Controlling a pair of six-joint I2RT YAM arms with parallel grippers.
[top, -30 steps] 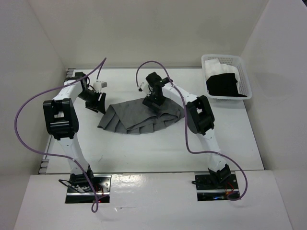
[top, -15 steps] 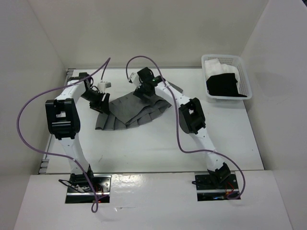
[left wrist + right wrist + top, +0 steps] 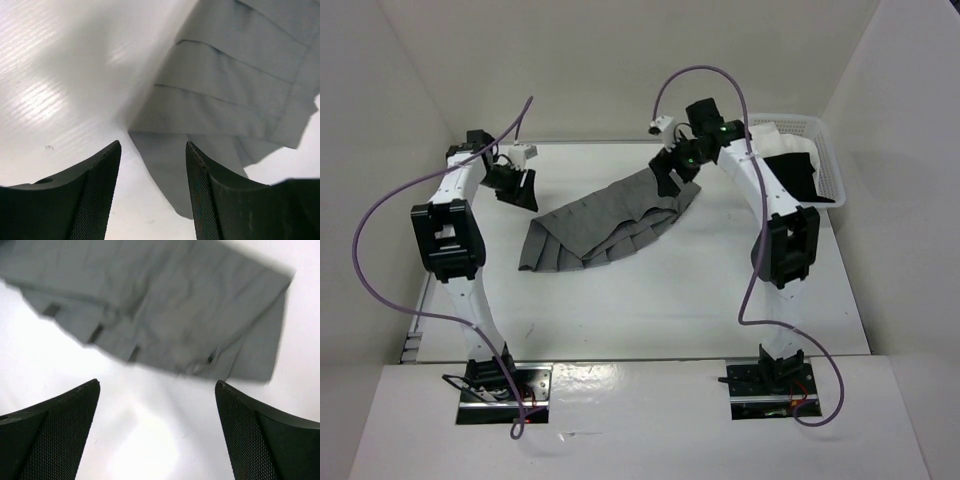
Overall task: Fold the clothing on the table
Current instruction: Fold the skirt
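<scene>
The white desk (image 3: 620, 310) carries one task item: a grey pleated skirt (image 3: 600, 225), lying slantwise across the middle, its near-left part bunched into stacked pleats and its far-right end spread flatter. At the far right corner sits a white plastic basket (image 3: 835, 175) with a black garment and a white garment in it, well apart from the skirt.

The right claw (image 3: 672, 172) hovers at the skirt's far-right end, spread as wide as it goes and holding nothing; the wrist view (image 3: 157, 382) shows only cloth and bare desk beyond its tips. The left claw (image 3: 515, 185) sits near the skirt's left edge, partly open and empty, a loose corner of cloth visible beyond its tips (image 3: 152, 145).

The main risk, as I judge it, is the layering. A pinch may catch only the top pleat, so the soft cloth fans apart on lifting. A pull along the desk could drag the whole skirt crooked.
</scene>
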